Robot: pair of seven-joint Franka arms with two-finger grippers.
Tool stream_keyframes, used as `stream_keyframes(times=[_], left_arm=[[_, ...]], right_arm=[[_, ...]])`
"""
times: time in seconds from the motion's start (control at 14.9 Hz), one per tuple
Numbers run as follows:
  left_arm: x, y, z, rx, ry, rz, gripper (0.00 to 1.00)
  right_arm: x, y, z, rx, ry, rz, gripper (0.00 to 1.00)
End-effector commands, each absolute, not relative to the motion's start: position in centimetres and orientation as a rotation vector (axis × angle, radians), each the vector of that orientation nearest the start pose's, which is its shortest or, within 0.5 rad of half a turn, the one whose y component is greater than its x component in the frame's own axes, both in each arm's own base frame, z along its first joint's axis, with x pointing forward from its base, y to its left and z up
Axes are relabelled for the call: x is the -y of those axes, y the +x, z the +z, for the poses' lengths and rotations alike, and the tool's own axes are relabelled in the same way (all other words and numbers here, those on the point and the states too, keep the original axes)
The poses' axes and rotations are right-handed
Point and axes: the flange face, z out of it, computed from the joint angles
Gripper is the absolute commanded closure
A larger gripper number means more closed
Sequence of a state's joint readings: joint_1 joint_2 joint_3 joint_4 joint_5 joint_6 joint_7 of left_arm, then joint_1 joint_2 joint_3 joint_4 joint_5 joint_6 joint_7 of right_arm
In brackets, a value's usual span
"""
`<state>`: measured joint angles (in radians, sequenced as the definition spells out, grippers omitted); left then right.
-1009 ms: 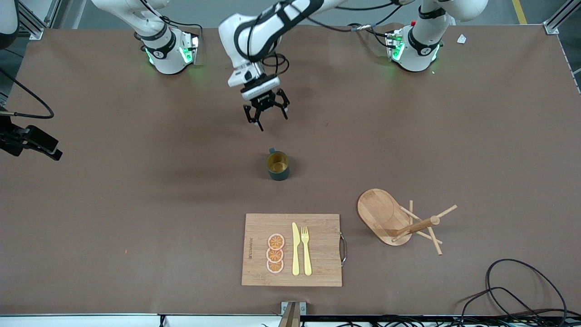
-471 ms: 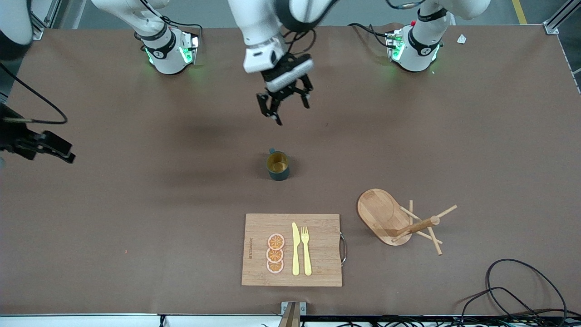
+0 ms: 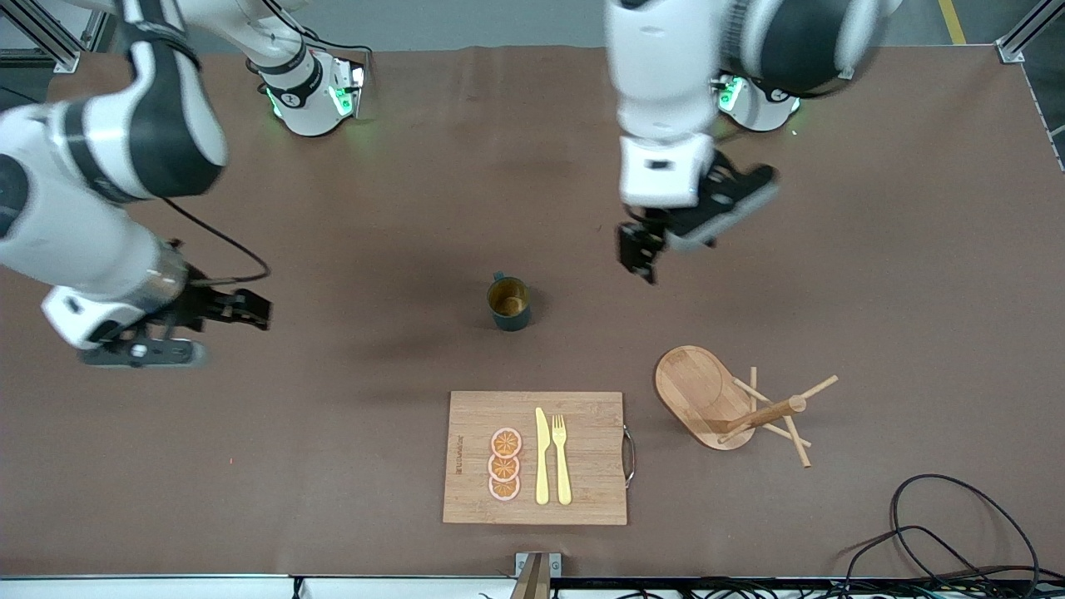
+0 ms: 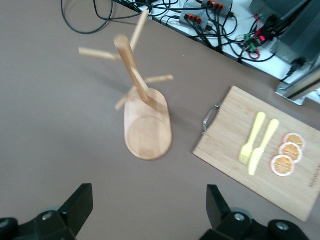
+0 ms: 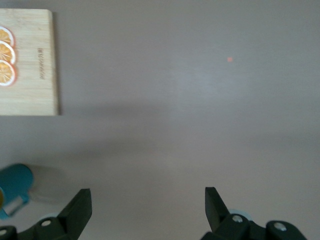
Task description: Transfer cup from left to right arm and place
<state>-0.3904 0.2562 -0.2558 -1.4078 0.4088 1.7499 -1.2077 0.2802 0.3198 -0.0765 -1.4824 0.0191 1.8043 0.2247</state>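
Observation:
The cup [image 3: 508, 304], dark teal with a tan inside, stands upright on the brown table near its middle, with nothing holding it. Its handle points toward the robots' bases. My left gripper [image 3: 642, 254] hangs open and empty over bare table, beside the cup toward the left arm's end. My right gripper [image 3: 248, 309] is open and empty, high over the table toward the right arm's end. In the right wrist view the cup [image 5: 13, 189] shows at the picture's edge, off to one side of the open gripper [image 5: 147, 202]. The left wrist view shows the open gripper [image 4: 148, 200] but no cup.
A wooden cutting board [image 3: 591, 449] with orange slices, a yellow knife and fork lies nearer the front camera than the cup. A wooden mug tree [image 3: 724, 399] stands beside the board toward the left arm's end. Both show in the left wrist view [image 4: 225, 135], [image 4: 147, 125]. Cables [image 3: 957, 532] lie at the table's corner.
The left gripper has swung away from above the cup toward the left arm's end. The right arm has come in from the table's edge toward the cup. The cup has not moved.

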Motion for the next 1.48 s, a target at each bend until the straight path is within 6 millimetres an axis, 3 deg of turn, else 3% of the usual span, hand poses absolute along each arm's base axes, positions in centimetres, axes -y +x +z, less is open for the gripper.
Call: stream_keyframes(times=[0.0, 0.13, 0.34, 0.54, 0.67, 0.94, 1.14, 1.41], left_arm=[[27.8, 57.1, 60.2, 0.699, -2.935, -0.438, 0.0], [22.3, 58.4, 61.5, 0.564, -2.958, -0.37, 0.0], [15.0, 59.2, 63.4, 0.466, -3.071, -0.274, 0.0], [11.5, 58.5, 64.6, 0.357, -3.091, -0.219, 0.0], [9.3, 57.9, 65.6, 0.238, -3.093, -0.214, 0.0], [6.6, 56.2, 65.9, 0.165, -3.167, -0.099, 0.0], [4.3, 55.3, 66.3, 0.066, -3.171, -0.057, 0.0], [3.9, 54.8, 66.3, 0.043, -3.15, -0.059, 0.0]], right_arm=[[-20.8, 64.1, 46.1, -0.244, -3.141, 0.0, 0.0], [-25.2, 63.2, 43.9, -0.383, -3.077, 0.058, 0.0], [-29.7, 62.5, 40.7, -0.636, -2.977, 0.12, 0.0], [-35.1, 61.3, 36.2, -0.715, -2.956, 0.102, 0.0], [-37.7, 61.1, 33.5, -0.805, -2.934, 0.091, 0.0], [-43.4, 59.4, 31.1, -0.967, -2.88, 0.079, 0.0], [-45.6, 58.0, 30.2, -1.047, -2.846, 0.078, 0.0], [-47.8, 57.0, 28.1, -1.12, -2.793, 0.053, 0.0]])
